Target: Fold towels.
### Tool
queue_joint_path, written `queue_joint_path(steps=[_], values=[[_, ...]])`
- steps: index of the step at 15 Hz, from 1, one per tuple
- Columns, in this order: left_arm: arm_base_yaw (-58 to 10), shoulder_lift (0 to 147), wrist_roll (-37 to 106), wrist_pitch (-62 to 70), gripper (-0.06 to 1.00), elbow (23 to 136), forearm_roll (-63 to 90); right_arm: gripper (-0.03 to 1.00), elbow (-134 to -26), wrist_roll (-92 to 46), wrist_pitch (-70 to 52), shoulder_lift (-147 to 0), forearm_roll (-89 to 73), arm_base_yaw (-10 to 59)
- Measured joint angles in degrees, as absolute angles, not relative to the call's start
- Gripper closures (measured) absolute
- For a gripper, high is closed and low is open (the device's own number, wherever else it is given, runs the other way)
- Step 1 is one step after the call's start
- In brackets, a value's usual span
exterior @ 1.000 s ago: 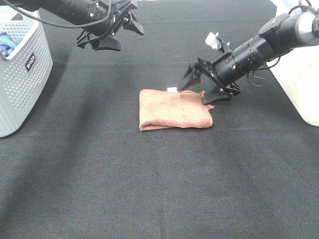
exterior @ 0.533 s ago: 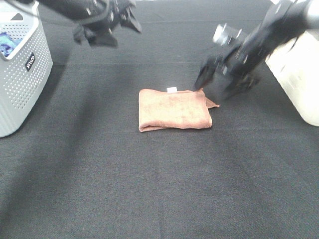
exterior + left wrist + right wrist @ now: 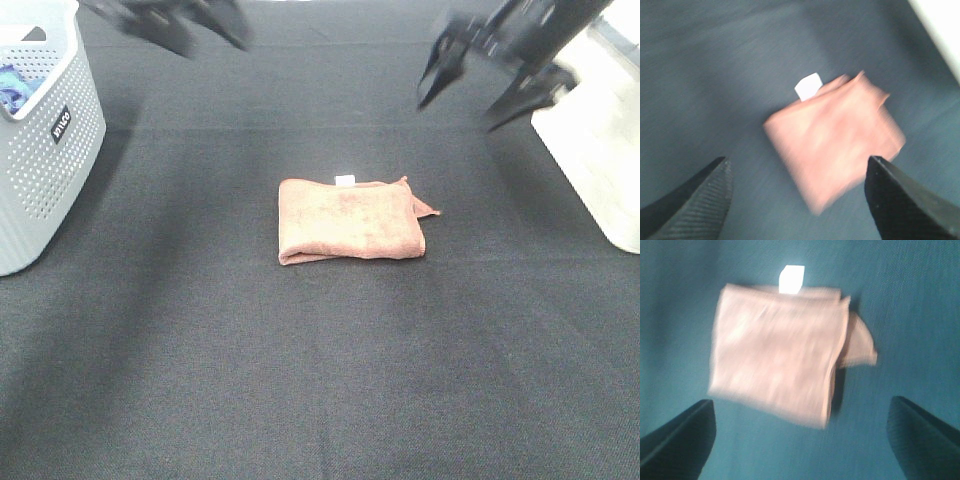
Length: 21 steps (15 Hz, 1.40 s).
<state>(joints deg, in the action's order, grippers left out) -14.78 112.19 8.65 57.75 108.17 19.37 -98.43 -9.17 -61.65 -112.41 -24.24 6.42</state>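
Arms have both pulled away, fingers spread and empty, leaving folded towel (image 3: 350,220) untouched.

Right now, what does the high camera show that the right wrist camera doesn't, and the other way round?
Only the high view shows the white basket at the left with a blue cloth inside, the white bin at the right, and both open grippers, left and right, raised clear of the towel. Only the right wrist view shows the towel from close above, between its own fingertips. Both show the folded towel, its white tag, the loose corner and the black table.
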Motion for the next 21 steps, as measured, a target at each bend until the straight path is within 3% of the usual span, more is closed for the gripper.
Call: queue_joint_path(steps=[5, 9, 17, 21], values=[[-17.1, 100.2, 1.0, 69.2, 0.24, 108.2, -3.1, 0.1, -98.3, -8.8, -69.0, -102.3, -17.9, 6.4], [-18.0, 92.7, -2.1, 69.4, 0.24, 101.0, -8.5, 0.1, -93.7, -6.1, -69.2, -94.3, -12.2, 6.4], [-18.2, 51.9, -5.2, 68.2, 0.24, 56.1, -4.8, 0.1, -56.4, -1.7, -64.3, -58.0, -7.0, 6.4], [-18.2, 31.7, -5.2, 68.1, 0.24, 42.9, -3.8, 0.1, -43.8, -1.7, -64.7, -39.4, -7.0, 6.4]])
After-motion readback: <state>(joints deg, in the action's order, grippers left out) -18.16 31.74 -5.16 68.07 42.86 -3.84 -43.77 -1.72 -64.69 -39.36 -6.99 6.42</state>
